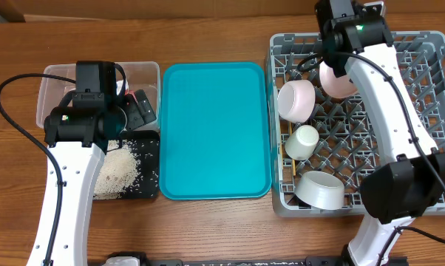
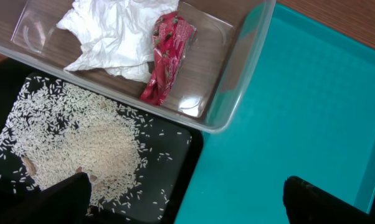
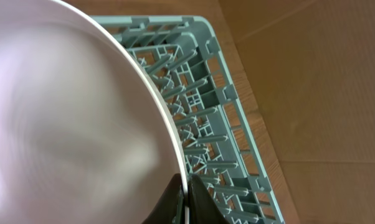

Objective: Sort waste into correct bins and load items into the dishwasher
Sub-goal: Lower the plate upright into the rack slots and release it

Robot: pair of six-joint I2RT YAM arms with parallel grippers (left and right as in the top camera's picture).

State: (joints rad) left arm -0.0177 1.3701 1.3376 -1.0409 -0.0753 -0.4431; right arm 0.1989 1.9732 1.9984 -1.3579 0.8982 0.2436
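My right gripper (image 3: 186, 198) is shut on the rim of the pale pink plate (image 3: 69, 118) and holds it on edge over the far part of the grey dish rack (image 1: 429, 111), where the plate (image 1: 338, 81) also shows from overhead. In the rack lie a pinkish-white bowl (image 1: 295, 100), a white cup (image 1: 304, 140), a white bowl (image 1: 322, 189) and chopsticks (image 1: 287, 151). My left gripper (image 2: 187, 205) is open and empty over the near edge of the clear tub, by the black tray (image 2: 169, 162). Rice (image 2: 81, 143) lies in the black tray. The napkin (image 2: 113, 37) and red wrapper (image 2: 166, 59) lie in the clear tub (image 2: 237, 93).
The flat teal serving tray (image 1: 215, 129) lies between the bins and the rack, with nothing on it. The rack's latticed wall (image 3: 237, 124) is close to the right of the held plate. The wooden table runs round everything.
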